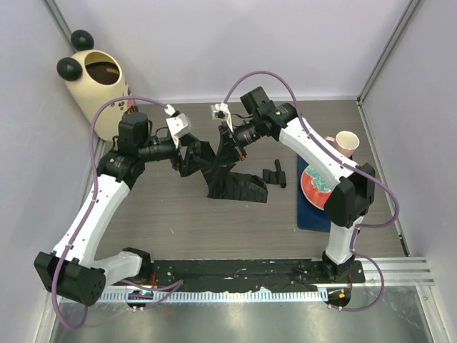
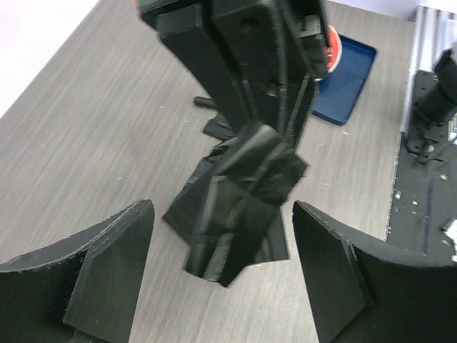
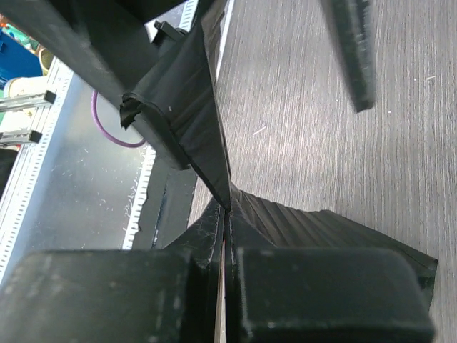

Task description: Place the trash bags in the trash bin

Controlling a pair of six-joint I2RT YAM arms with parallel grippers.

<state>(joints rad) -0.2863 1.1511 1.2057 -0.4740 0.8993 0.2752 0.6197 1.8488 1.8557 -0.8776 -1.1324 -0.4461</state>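
**A:** Which step was in hand?

**B:** The lift, I'd judge. On the grey surface (image 1: 186, 214), the cream trash bin (image 1: 96, 89) stood off at ten o'clock, well apart from the work. The black trash bag (image 1: 235, 182) was in the middle, with its lower folds lying on the surface and its upper end pulled up. The right hand (image 3: 226, 236) was clamped on that upper end, with the plastic pinched flat between its fingers. The left hand (image 2: 221, 205) stood with its fingers spread wide to either side of the hanging fold, touching nothing.

**A:** And the next move?

**B:** To my mind the bag needed carrying toward ten o'clock and lifting clear of the bin's rim. It looked floppy, so a trailing end could have snagged on the edge. The left hand might have gathered the loose part first.

**A:** The containers?

**B:** The bin's mouth showed only a dark brown inside, and I saw no bag in it. At three o'clock from the bag lay a blue tray (image 1: 308, 218) with a red-and-green disc (image 1: 315, 184) on it. At two o'clock stood a mug, and I couldn't tell its contents. Small black pieces (image 1: 275, 174) lay loose between bag and tray.
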